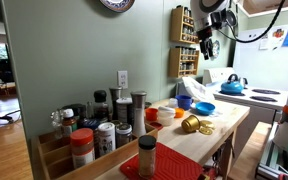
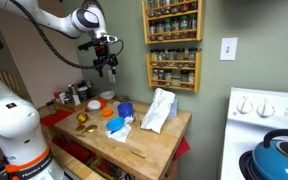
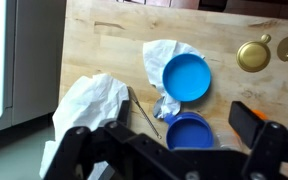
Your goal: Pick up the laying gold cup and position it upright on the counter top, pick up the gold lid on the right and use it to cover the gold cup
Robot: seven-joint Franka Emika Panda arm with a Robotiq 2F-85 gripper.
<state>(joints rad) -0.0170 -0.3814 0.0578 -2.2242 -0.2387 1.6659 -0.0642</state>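
Arm (image 2: 82,18) up high, elbow bent; end effector (image 2: 106,68) pts down, jaws spread wide, empty.

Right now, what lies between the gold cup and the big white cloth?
In the wrist view, a round blue dish sits between the gold cup and the white cloth.

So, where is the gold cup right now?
In an exterior view the gold cup lies on its side on the wooden counter, close to the blue bowl, with the gold lid right beside it.

Even, soft indoor light; foreground jars (image 1: 84,145) look blurred, and the gripper (image 3: 169,150) sits dark and unfocused.
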